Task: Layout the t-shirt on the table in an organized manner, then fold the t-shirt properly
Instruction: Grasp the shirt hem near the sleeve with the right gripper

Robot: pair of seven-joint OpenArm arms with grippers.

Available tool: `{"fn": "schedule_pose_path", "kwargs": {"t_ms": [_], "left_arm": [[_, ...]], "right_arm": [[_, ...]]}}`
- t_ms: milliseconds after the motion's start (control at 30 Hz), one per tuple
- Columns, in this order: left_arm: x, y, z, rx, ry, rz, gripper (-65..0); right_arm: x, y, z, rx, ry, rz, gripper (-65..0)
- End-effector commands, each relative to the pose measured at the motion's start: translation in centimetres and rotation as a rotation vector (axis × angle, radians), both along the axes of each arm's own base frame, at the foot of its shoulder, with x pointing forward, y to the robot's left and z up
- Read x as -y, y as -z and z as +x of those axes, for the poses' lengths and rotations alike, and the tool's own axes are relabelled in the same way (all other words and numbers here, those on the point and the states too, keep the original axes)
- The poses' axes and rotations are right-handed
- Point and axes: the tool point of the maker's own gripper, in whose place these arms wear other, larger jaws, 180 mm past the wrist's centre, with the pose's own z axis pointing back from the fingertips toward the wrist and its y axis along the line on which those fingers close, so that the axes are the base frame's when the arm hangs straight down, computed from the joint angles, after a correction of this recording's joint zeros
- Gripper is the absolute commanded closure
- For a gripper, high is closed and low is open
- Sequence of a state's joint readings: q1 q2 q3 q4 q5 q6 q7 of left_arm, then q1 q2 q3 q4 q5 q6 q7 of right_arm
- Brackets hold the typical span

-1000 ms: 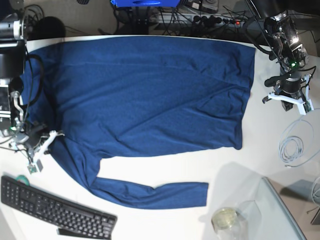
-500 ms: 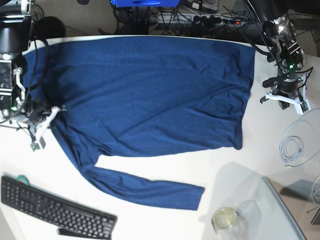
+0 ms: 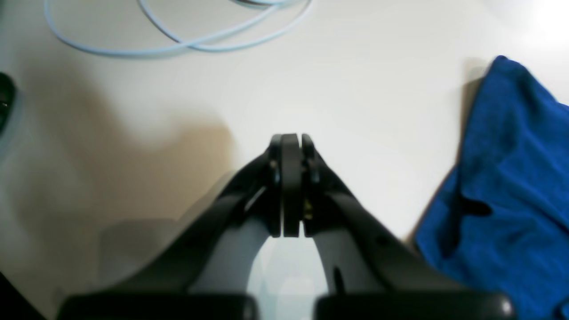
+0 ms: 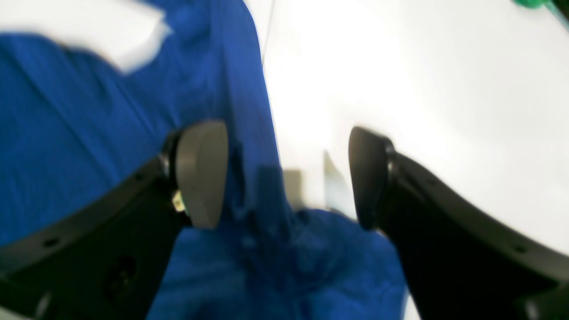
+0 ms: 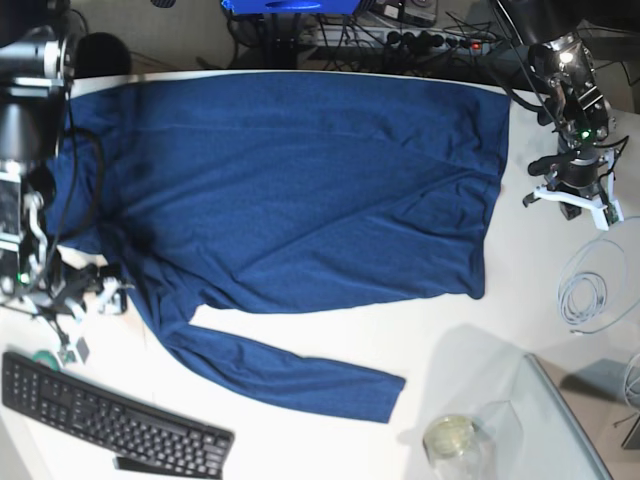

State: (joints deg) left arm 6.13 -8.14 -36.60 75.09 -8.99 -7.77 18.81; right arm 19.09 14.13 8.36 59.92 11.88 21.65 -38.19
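Since the picture of one second ago, the lower sleeve of the t-shirt (image 5: pixel 290 190) has slid a little toward the keyboard side and its cuff has drawn in, while the right gripper (image 5: pixel 85 315) has let go and its jaws now stand wide apart. The t-shirt lies spread flat on the table (image 5: pixel 330 330), covering most of its far half, with the long axis of the body running from side to side in the base view and the hem toward the side of the left gripper (image 5: pixel 578 200). It is a plain dark navy knit, mostly smooth, with soft creases near the middle and some bunching at the shoulder next to the right gripper. One long sleeve runs from that shoulder along the near side of the body, slanted and not yet straight. In the right wrist view the blue cloth (image 4: pixel 111 133) lies directly under and between the open fingers (image 4: pixel 202 173), so this arm is much nearer to the sleeve and shoulder. The left gripper (image 3: pixel 291 186) is fully closed on nothing and hovers over bare table just beside the hem edge (image 3: pixel 506 178), near a pale cable (image 3: pixel 178 40). I judge that the layout is nearly done and that straightening the sleeve falls to the right arm.
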Motion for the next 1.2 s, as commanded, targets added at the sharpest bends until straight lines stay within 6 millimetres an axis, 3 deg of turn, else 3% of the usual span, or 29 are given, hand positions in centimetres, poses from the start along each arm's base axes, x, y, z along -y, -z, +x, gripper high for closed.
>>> {"fn": "schedule_pose_path", "kwargs": {"t_ms": [0,200,467,800,967,1067,1167], "left_arm": [[-0.6,-1.4,0.7,0.040,0.003,0.026,0.0],[-0.8,-1.4,0.5,0.035,0.002,0.031,0.0],[-0.9,-1.4,0.6,0.038,0.000,0.030,0.0],[-0.9,-1.4,0.5,0.036,0.000,0.030,0.0],[-0.9,-1.2,0.3,0.031,0.000,0.031,0.0],[-0.9,-1.2,0.2,0.030,0.000,0.031,0.0],[-0.9,-1.2,0.2,0.030,0.000,0.031,0.0]], "right_arm": [[1.2,-1.0,1.5,0.021,0.019,-0.002,-39.8],[0.8,1.0,2.5,-0.035,0.026,0.076,-40.4],[0.6,1.4,2.5,-0.048,0.030,0.086,-39.8],[-1.5,1.9,2.4,-0.055,0.013,0.116,-39.8],[-1.5,2.4,1.9,-0.067,0.014,0.117,-39.3],[-1.4,2.7,1.6,-0.074,0.014,0.115,-31.5],[-1.3,3.0,1.2,-0.081,0.016,0.114,-15.6]]}}
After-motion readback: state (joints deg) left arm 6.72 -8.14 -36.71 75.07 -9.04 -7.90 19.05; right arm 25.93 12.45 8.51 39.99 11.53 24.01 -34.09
